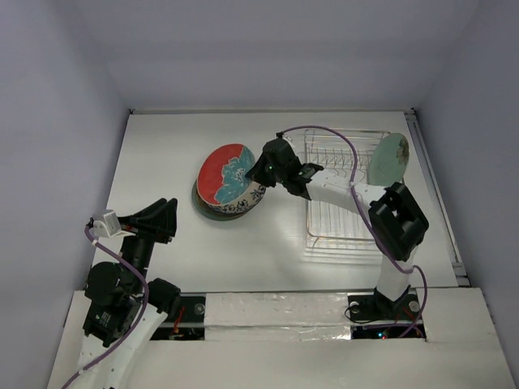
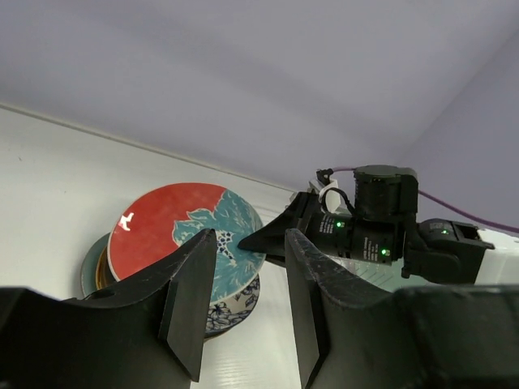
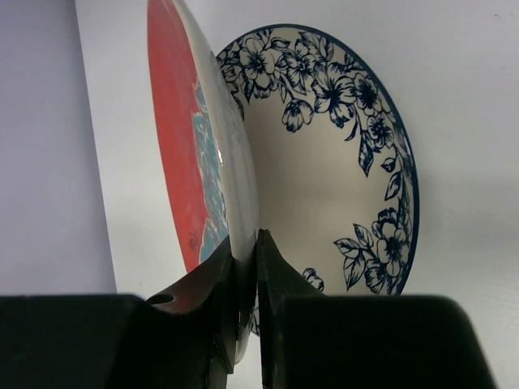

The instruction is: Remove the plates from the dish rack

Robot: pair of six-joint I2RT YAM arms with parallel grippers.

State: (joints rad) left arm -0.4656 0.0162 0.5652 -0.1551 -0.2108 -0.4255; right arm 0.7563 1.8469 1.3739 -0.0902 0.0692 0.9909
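I see a white counter (image 1: 170, 146) boxed in by plain pale-lavender walls (image 1: 276, 49) (back and both sides), evenly lit, with soft shadows on it.

stacked plates (image 1: 243, 203) mostly hidden, red plate (image 3: 174, 146) cropped

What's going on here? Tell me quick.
The right claw grips the red plate by its rim, tilted over the stack of plates left of the rack. One green plate stands at the rack's far right corner. The left claw hangs open, holding nothing.
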